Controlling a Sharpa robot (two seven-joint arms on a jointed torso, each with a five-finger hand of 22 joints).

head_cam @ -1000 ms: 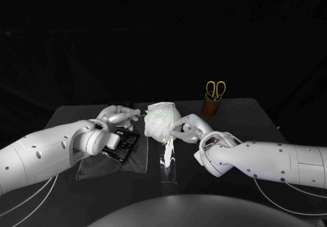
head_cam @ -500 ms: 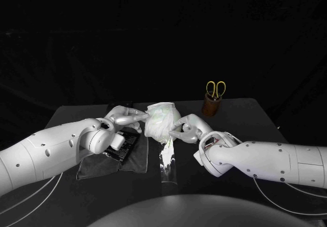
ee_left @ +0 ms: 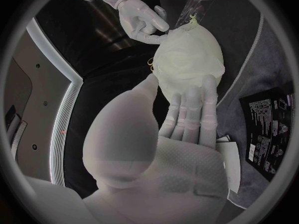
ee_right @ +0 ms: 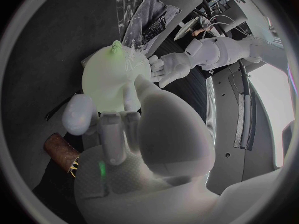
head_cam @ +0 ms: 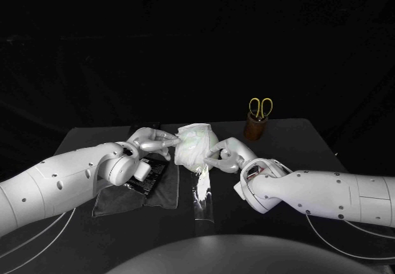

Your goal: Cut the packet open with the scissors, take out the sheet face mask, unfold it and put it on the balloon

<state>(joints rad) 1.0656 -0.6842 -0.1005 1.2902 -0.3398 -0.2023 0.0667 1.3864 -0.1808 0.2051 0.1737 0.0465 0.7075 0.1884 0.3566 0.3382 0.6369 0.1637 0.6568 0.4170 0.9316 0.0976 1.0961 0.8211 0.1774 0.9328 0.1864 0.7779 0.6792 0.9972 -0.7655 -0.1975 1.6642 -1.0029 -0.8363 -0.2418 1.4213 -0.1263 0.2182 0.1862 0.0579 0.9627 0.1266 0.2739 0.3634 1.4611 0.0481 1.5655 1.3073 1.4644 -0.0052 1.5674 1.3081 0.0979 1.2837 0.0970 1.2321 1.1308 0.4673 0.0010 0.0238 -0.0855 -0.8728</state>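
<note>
Cloth comes first, low in the picture: a dark cloth (head_cam: 132, 200) lies flat on the black table (head_cam: 165, 234), left of the middle. Just to its right lies a long clear strip (head_cam: 202, 197), pointing up the picture toward the balloon. On the top part of the cloth lies the black packet (head_cam: 150, 173), partly behind the left arm. I cannot tell if the packet is cut open or if anything is in it.

A bit higher, in the middle of the picture, both hands meet at the balloon (head_cam: 197, 153). The right hand (head_cam: 232, 153) comes in from the right and pinches the mask's right edge at the balloon, with the thumb and finger tips close together. The sheet face mask (head_cam: 194, 134) is white and wrinkly. It lies over the balloon and is bunched up at the top. The left hand (head_cam: 150, 140) is at the balloon's upper left. Its fingers (ee_left: 190, 102) lie side by side with the tips touching the mask, and the thumb tip is close to the mask's edge. I cannot tell if that hand is pinching the mask or only touching it.

Farthest back, toward the upper right of the table, stands a brown cup (head_cam: 256, 128). The scissors (head_cam: 261, 106) stand in it, with the yellow handles sticking up out of the top. The cup is well apart from both hands.
</note>
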